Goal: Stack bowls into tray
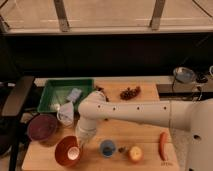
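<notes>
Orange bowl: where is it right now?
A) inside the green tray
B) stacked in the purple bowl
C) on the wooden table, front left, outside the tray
C: the orange bowl sits on the table in front of the purple bowl, outside the green tray, with the gripper lowered at its right rim, fingers shut on it.
</notes>
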Controlling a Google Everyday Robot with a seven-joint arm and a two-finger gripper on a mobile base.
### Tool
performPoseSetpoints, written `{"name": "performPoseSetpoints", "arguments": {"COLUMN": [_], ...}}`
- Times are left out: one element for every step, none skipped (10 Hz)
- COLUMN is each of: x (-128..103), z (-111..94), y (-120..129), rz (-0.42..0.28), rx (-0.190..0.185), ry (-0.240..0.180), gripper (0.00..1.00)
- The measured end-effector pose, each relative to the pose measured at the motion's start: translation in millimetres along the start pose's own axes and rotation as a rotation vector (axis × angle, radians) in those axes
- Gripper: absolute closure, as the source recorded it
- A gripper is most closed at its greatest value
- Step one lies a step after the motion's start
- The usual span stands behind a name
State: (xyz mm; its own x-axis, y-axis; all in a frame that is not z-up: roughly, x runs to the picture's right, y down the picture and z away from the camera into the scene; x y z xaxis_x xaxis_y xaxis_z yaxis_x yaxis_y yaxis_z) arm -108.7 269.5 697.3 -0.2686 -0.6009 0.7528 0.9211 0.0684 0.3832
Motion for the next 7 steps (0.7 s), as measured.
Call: {"name": "performPoseSetpoints", "arguments": {"x": [1.3, 2.6, 4.5, 7.8, 11.8, 19.6, 27.6], "z": [-8.8, -15.6, -24.1, -34.5, -44.5, -58.3, -67.4], "y": [1.9, 0.8, -2.2, -3.6, -4.3, -5.4, -6.6], "rz": [0.019, 0.025, 0.029, 0.039, 0.049, 0.062, 0.069], "rx": [0.012, 0.021, 0.029, 0.041, 0.055, 0.078, 0.089], "ry": [0.022, 0.039, 0.055, 0.073, 0.088, 0.107, 0.118], "gripper": [1.0, 1.0, 1.0, 1.0, 1.0, 1.0, 1.0]}}
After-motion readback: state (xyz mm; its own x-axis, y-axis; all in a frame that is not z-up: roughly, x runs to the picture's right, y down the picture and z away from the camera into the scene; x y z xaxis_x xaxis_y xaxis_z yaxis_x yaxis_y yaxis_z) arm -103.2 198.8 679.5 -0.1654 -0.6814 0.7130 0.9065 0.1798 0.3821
